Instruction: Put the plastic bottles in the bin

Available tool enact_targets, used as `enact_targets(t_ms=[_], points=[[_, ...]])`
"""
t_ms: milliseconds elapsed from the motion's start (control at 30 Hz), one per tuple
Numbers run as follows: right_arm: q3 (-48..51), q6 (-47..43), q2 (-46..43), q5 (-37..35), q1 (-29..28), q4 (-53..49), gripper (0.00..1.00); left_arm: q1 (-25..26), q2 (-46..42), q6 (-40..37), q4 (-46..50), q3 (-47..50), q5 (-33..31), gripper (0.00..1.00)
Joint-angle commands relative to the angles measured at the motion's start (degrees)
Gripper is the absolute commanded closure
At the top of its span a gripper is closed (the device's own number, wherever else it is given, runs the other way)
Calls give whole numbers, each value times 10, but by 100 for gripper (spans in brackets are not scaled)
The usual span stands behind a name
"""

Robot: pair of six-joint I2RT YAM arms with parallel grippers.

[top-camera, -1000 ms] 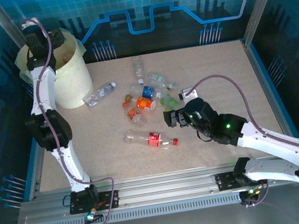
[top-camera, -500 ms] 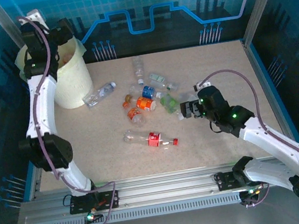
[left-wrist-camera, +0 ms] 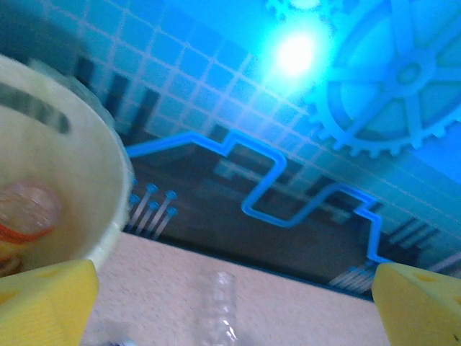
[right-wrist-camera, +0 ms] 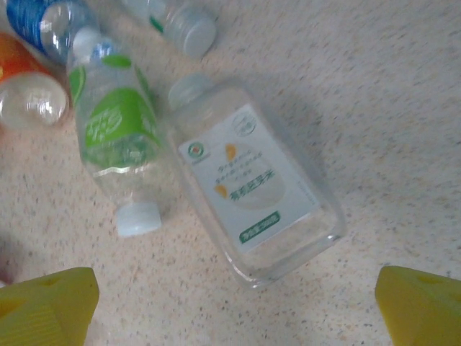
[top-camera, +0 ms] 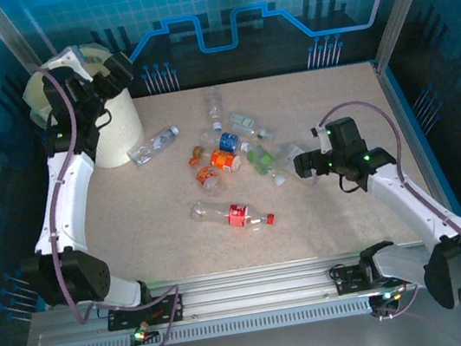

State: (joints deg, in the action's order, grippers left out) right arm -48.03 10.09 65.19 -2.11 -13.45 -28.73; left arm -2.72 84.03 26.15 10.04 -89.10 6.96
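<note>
Plastic bottles (top-camera: 227, 160) mostly lie strewn mid-desk (top-camera: 181, 251); your left pincer (top-camera: 119, 66) hangs wide open and empty just off the right rim of the bin (top-camera: 119, 133), and your right arm stretches low, its pincer (top-camera: 302, 164) also spread wide over a white-label bottle (right-wrist-camera: 252, 187). Since a second ago your left arm swung off the bin's mouth, elbow dropping, while the right slid rightward. Left wrist cam catches a bottle (left-wrist-camera: 25, 213) inside the bin; right wrist cam shows a green-label bottle (right-wrist-camera: 119, 130) right alongside the white-label one.
</note>
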Motion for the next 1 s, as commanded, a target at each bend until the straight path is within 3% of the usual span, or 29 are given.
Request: enact_targets(t_ms=[0,200,367,467,600,967], points=[[-21,-69,32,66,8,-37,0,3,-37,27,6,30,73,1],[-67,-142,105,61,31,-67,0,3,-93,26,20,95,58,1],[-105,-227,173,84,47,-126,0,3,-136,-11,70,125,51,1],[-122,-260,211,54,49,-148,0,3,-162,-47,111,141,27,1],[-134,-288,245,19,53,-146,0,3,-195,-73,148,165,-6,1],[-157,-345,310,-12,49,-126,0,3,-243,-77,179,223,-24,1]])
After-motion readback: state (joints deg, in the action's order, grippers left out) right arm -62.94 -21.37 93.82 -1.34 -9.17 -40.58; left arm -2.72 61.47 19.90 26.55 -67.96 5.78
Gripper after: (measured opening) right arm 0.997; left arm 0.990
